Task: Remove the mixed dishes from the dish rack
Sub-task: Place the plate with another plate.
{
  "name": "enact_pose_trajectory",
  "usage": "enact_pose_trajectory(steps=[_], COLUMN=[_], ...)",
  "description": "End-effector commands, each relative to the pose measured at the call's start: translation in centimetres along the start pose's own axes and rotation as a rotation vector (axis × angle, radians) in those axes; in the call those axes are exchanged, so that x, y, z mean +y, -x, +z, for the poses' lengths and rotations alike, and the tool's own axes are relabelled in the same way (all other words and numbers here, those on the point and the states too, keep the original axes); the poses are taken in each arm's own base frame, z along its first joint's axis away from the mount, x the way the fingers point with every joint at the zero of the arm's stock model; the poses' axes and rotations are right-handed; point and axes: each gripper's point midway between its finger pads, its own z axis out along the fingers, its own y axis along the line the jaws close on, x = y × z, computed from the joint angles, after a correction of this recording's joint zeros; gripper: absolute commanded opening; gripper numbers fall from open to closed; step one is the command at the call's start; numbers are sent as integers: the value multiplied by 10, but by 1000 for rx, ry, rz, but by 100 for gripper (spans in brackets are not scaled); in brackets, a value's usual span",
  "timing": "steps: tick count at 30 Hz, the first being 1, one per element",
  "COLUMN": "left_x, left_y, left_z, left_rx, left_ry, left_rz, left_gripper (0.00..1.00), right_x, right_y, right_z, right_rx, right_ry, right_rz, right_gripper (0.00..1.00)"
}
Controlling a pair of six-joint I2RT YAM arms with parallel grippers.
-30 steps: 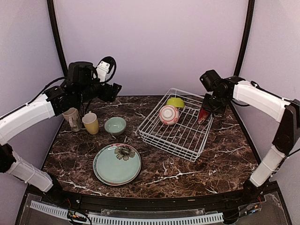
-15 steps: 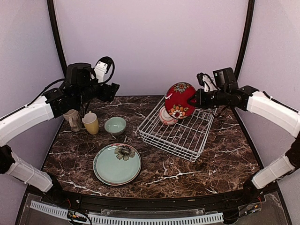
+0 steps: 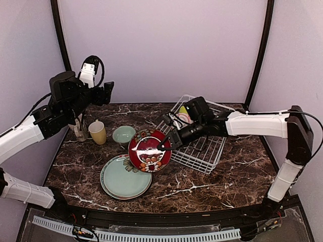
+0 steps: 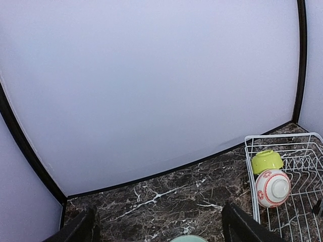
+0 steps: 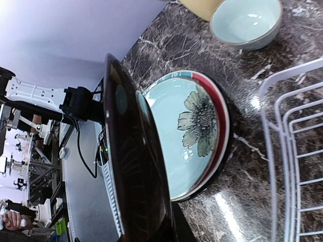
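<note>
Red floral plate (image 3: 149,151) clamped in right jaws over pale-green plate stack (image 3: 121,182); left jaws apart.

A dark plate (image 5: 133,166) fills the middle of the view, turned almost edge-on and glossy on the side that shows. Behind it a pale-green plate (image 5: 194,126) with one dark flower lies flat on a red-rimmed plate (image 5: 223,118), both on the brown marble table (image 5: 262,191). The dark plate hides one side of that stack. A mint bowl (image 5: 246,20) sits apart from the stack, with a yellowish mug (image 5: 202,6) just beside it, cut off by the frame. The white wires of the dish rack (image 5: 292,73) show at the right edge.
</note>
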Motion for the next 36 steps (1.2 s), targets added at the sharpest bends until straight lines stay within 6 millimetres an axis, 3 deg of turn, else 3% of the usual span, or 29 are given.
enact_pose_trajectory(steps=[1,6,16,26,36], left_x=[6,4,1,-3,-7], left_y=[0,-5,-8,-10,-12], left_z=[1,4,7,10,13], left_rx=[-20,-6,2,17,33], left_ry=[34,34,28,9,-5], left_rz=[0,11,14,16,18], left_gripper=[82,82,82,82,82], right_x=[31,24,17,8,3], right_y=[11,2,-9,-25,-32], right_z=[27,63,105,127,136], right_rx=[0,54,124,177,224], right_ry=[60,11,22,34,-55], right_rz=[-114,-106,-71,-40,-87], right_gripper=[1,2,9,18,38])
